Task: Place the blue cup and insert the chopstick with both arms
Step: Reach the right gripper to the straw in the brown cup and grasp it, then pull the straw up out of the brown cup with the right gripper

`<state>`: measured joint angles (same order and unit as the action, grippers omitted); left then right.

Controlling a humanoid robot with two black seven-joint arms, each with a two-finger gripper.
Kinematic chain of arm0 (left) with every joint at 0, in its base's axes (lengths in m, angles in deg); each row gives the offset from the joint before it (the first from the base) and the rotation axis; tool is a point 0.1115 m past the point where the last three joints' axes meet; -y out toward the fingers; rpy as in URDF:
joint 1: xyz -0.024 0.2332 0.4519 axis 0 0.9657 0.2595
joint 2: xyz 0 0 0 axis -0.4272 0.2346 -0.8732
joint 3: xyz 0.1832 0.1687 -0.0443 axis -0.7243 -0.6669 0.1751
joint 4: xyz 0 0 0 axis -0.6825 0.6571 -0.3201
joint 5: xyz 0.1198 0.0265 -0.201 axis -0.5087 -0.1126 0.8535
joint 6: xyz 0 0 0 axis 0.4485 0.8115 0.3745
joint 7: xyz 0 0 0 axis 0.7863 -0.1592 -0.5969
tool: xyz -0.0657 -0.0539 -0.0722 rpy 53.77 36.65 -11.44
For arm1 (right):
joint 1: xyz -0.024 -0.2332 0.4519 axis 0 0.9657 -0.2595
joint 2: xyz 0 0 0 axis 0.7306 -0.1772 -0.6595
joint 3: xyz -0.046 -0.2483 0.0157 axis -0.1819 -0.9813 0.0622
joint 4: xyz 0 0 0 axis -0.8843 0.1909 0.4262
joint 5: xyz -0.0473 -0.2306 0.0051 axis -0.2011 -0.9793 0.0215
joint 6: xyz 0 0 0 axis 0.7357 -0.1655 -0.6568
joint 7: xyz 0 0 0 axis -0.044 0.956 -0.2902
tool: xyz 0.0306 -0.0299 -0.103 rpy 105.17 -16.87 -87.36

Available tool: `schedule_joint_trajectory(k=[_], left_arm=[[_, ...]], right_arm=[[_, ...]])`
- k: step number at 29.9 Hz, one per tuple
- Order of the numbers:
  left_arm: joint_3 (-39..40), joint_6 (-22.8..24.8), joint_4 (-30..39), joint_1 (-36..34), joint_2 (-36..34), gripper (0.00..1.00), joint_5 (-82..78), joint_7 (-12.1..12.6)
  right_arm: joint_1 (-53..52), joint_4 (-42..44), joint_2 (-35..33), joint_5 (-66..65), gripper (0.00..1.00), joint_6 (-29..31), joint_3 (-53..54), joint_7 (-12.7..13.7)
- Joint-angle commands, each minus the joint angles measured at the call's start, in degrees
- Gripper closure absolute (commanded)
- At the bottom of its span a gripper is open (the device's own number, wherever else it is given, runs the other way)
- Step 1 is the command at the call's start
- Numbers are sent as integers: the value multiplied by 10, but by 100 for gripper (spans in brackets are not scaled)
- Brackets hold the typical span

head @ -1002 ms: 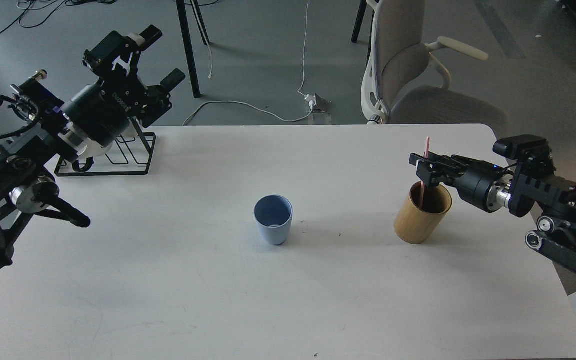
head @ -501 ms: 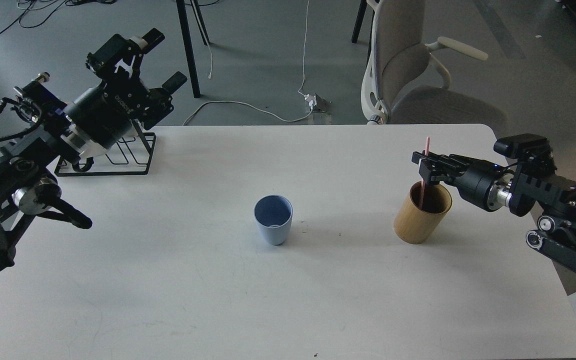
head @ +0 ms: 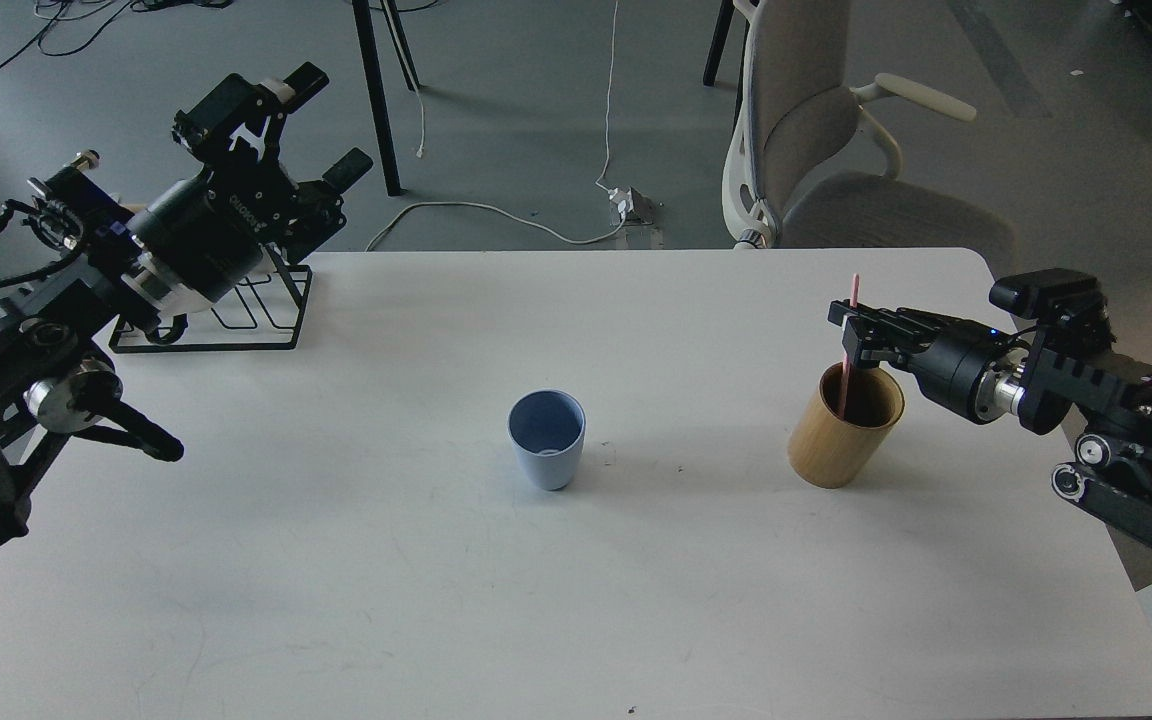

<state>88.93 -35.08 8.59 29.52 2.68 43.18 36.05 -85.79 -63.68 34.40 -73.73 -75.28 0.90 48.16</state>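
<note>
The blue cup (head: 547,438) stands upright and empty at the middle of the white table (head: 576,600). The pink-red chopstick (head: 853,293) stands nearly upright in a tan wooden cylinder (head: 841,435) at the right. My right gripper (head: 848,335) is at the stick, just above the cylinder's rim; its dark fingers cannot be told apart. My left gripper (head: 323,120) is open and empty, raised above the table's far left corner, far from the cup.
A black wire rack (head: 236,310) stands at the far left of the table, under my left arm. A grey office chair (head: 816,150) and cables are on the floor beyond the far edge.
My right gripper has closed further at the stick, while the stick stays put. My left gripper has turned a little. The cup has not moved.
</note>
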Motion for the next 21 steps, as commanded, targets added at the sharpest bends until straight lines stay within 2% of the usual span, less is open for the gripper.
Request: schedule_joint_trajectory(k=[1,21], left_arm=[[-1,0,0,1,0,5,0,0],[-1,0,-1,4,2,5,-1,0]], right_arm=[[0,0,0,0,88,-3,1,0],[0,-30,-28,1,95,-24,10,0]])
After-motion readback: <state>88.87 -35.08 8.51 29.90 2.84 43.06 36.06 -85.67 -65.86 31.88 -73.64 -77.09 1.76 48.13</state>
